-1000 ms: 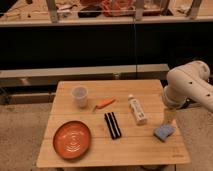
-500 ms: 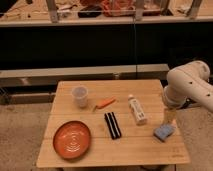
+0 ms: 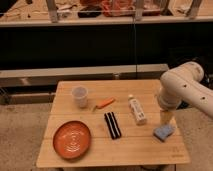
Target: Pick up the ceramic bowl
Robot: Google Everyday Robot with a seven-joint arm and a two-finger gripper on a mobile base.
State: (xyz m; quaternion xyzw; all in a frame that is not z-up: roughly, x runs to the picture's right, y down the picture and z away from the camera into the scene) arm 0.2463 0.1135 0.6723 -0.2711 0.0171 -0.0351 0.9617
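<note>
Spotting the ceramic bowl [image 3: 72,139] sitting at the lower left of the wooden surface [image 3: 125,150], orange-red, upright, nothing touching it. Picking out the claw [image 3: 165,119] hanging at the right of the frame under the bulky white arm [image 3: 182,87], spread wide, gripping nothing, hovering high above a blue pad [image 3: 163,132], well apart from the bowl. Scanning the middle: translucent cup [image 3: 79,96] upper left, small orange item [image 3: 105,103] beside it, black bar [image 3: 112,125] at centre, white bottle [image 3: 137,110] lying just right of that.
</note>
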